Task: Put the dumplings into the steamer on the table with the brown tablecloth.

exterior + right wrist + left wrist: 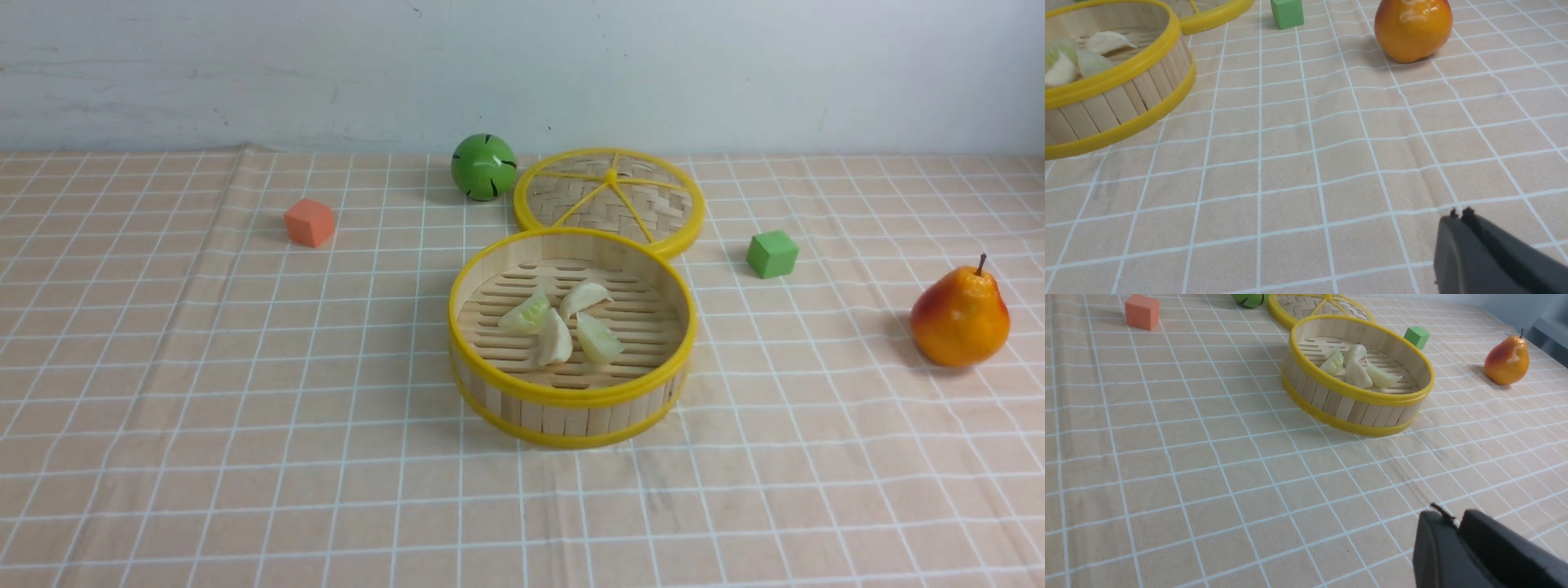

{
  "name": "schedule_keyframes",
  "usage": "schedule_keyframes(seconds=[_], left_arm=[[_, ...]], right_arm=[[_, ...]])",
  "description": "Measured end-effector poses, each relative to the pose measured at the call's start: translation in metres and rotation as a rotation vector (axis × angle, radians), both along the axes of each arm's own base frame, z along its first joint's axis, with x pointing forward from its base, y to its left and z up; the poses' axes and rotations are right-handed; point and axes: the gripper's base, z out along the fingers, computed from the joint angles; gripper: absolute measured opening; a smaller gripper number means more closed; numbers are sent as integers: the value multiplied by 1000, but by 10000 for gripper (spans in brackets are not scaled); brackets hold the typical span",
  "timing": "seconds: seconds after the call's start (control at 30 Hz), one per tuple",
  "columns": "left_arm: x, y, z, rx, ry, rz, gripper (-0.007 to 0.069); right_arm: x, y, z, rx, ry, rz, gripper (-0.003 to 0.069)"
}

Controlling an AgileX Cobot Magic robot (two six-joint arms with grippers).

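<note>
All four dumplings (563,323) already lie in a close cluster on the slatted floor of the steamer (571,398), at the centre of the front view, so by my reading nothing is left for you to carry. The steamer sits on the brown tablecloth (245,408), with its lid (608,200) touching its far rim.

From the left gripper (1455,522), low right in its wrist frame, the steamer lies up toward the top centre, well apart. From the right gripper (1458,216), it lies at the upper left edge, also well apart. Neither arm shows in the front view, and neither looks clearly nearer. Both claws have their jaws together and hold nothing.
</note>
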Motion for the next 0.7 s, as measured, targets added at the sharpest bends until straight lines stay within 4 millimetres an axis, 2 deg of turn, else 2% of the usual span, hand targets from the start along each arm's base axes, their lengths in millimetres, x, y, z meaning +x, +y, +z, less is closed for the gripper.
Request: schedule_keyframes(seconds=[0.7], left_arm=[[1,-1,-2,-1,-2,0,89]], right_arm=[[0,0,0,2,1,0,-9]])
